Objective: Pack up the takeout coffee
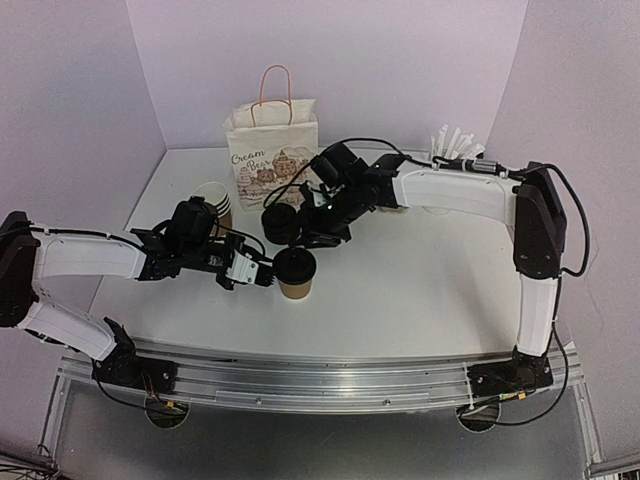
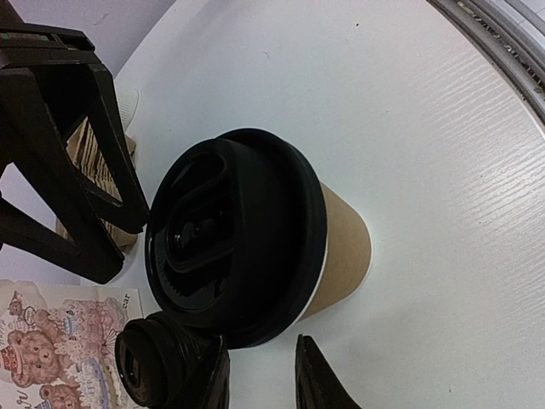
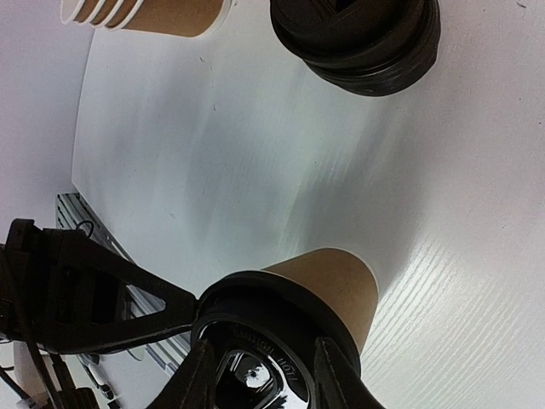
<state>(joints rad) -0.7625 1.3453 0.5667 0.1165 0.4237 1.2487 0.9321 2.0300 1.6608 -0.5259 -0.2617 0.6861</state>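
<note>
The white worktop (image 1: 420,290) carries a paper bag (image 1: 272,150) at the back, printed "Cream Bear". The right tool (image 3: 268,351) hangs over the coffee cup (image 1: 296,275) with its fingers spread above the black lid (image 2: 238,239), gripping nothing. The left tool (image 2: 260,366) is open and empty, just beside the cup's wall. A cup stack (image 1: 213,200) and a lid stack (image 1: 283,222) stand before the bag. The coffee cup stands upright and lidded, mid-worktop. The lid's raised lettering includes "HOT".

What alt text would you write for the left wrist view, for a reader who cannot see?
A brown paper cup with a black lid stands on a white table, mid-frame. The left gripper, open, shows at the bottom edge; the right gripper is at left.
</note>
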